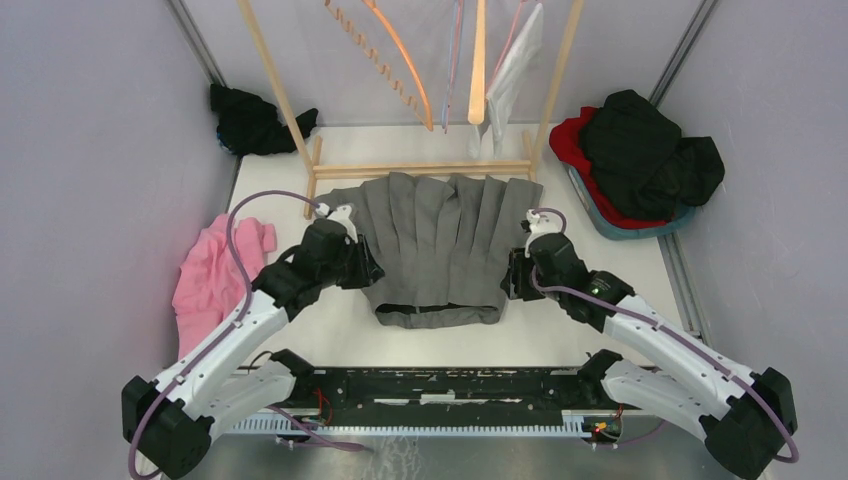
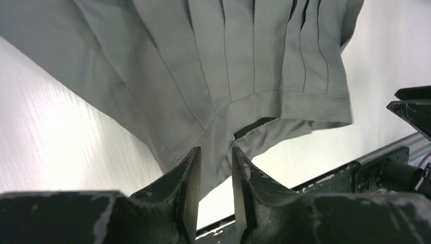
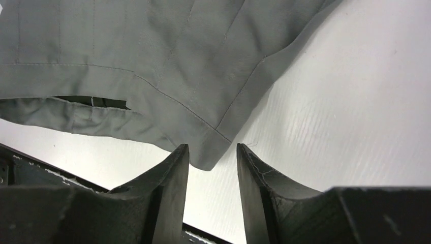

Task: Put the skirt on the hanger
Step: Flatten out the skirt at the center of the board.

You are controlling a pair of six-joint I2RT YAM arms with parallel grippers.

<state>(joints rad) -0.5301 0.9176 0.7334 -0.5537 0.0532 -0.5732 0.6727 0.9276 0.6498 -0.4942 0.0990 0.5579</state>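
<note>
A grey pleated skirt [image 1: 440, 240] lies flat on the white table, its waistband toward the arms and its hem at the foot of the rack. My left gripper [image 1: 368, 272] is at the waistband's left corner. In the left wrist view the skirt [image 2: 228, 61] lies on the table below the left gripper [image 2: 216, 152], whose jaws stand apart and open. My right gripper [image 1: 512, 276] is at the right corner. In its wrist view the skirt's [image 3: 127, 51] corner tip lies below the right gripper [image 3: 212, 150], which is open. An orange hanger [image 1: 400, 50] and a wooden hanger [image 1: 477, 60] hang on the rack.
The wooden rack [image 1: 420, 170] stands behind the skirt, with a pale garment [image 1: 515, 70] hanging from it. A black garment [image 1: 255, 120] lies at the back left and a pink one [image 1: 215, 265] at the left. A basket [image 1: 610, 222] of red and black clothes sits at the right.
</note>
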